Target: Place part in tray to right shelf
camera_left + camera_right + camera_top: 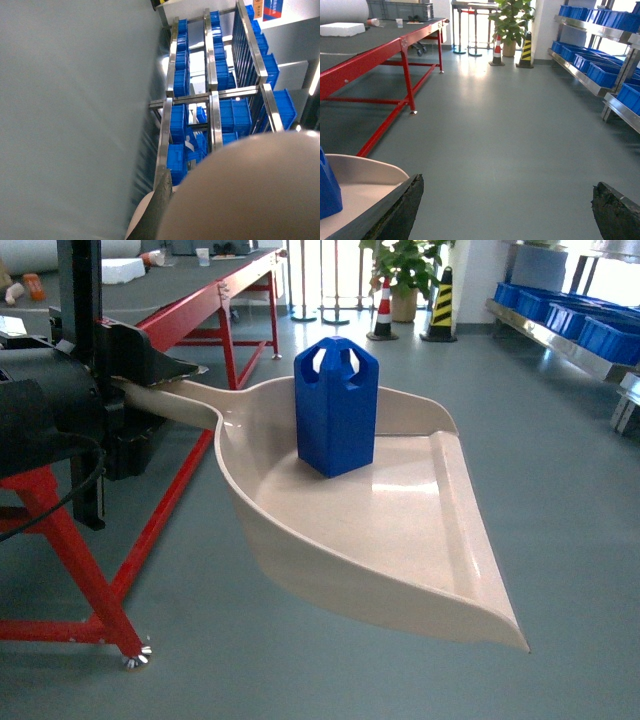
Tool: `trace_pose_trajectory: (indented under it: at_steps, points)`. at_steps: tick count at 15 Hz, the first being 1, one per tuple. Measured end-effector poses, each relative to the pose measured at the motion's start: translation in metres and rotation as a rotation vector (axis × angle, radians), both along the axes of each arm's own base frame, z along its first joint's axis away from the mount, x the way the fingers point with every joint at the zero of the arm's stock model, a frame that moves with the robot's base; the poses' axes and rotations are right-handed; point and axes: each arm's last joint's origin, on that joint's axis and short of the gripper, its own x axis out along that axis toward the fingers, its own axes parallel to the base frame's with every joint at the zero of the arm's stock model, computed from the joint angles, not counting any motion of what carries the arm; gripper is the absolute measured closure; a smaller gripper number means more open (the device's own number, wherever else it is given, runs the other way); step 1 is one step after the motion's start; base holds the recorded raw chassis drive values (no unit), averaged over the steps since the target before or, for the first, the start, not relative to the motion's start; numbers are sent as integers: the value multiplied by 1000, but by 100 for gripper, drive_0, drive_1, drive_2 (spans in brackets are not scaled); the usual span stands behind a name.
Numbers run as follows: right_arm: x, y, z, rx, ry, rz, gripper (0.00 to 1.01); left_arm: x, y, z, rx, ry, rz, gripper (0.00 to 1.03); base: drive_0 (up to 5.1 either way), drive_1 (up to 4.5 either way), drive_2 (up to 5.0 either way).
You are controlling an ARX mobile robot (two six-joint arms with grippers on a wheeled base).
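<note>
The beige tray [400,530] hangs in the air, its long handle [170,400] running left into my left gripper [140,395], which is shut on it. The blue part [336,405] stands upright in the tray's deep back end. In the left wrist view the handle [250,190] fills the lower right beside one dark finger [160,210]. My right gripper [510,210] is open and holds nothing; its left finger [405,210] sits just beside the tray's rim [365,175], with the part [327,190] at the frame edge. The right shelf [585,80] runs along the right wall, far off.
A red-framed table [200,310] stands at the left, close to the tray handle. Blue crates [600,330] sit on the shelf. Two traffic cones [383,312] and a potted plant [405,270] stand at the back. Grey floor [495,125] lies between me and the shelf.
</note>
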Motion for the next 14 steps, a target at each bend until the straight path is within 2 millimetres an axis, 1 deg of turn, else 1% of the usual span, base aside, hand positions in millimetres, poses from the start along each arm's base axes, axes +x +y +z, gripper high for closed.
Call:
trace_pose_trajectory:
  at_steps: [6,9,14]
  points:
    - [0,-1,0,0,-1,-8,3,-1,-4,0,-2,1,-23,88,491,-155,-321]
    - [0,0,0,0,-2,-3,3,0,-1,0,0,1,-2,88,490,-137,-337]
    - [0,0,1,1,-4,-1,3,0,0,0,0,-1,-2,88,490,-137,-337]
